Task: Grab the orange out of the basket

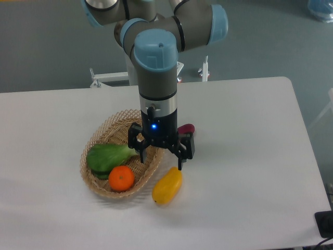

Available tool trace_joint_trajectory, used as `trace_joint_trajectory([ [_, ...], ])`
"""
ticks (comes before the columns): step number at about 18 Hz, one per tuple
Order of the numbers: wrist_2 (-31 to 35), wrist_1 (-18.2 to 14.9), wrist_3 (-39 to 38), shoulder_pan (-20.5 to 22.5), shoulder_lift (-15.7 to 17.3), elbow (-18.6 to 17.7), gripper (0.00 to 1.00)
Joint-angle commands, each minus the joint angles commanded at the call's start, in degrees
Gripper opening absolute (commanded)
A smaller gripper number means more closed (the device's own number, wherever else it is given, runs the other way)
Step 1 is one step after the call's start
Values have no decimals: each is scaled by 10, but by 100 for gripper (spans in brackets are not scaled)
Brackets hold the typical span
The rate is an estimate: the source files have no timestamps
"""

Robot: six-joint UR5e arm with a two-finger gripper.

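Observation:
The orange (122, 178) is small, round and bright, lying in the near part of the woven tan basket (99, 134) on the white table. A green leafy vegetable (108, 156) lies beside it in the basket. My gripper (162, 159) hangs over the basket's right rim, up and to the right of the orange, apart from it. Its two dark fingers stand spread wide with nothing between them.
A yellow-orange oval fruit (167, 185) lies on the table just outside the basket's right rim, under the gripper's right finger. A dark purple object (186, 128) sits partly hidden behind the gripper. The table's far edge runs behind the arm.

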Motion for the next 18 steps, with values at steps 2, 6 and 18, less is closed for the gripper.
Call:
trace_joint_trajectory([
  [2,1,0,11,-1,-1,-1,100],
  [6,4,1,11,-1,-1,0,100],
  [18,31,4,-151,-24,-38,-11,100],
])
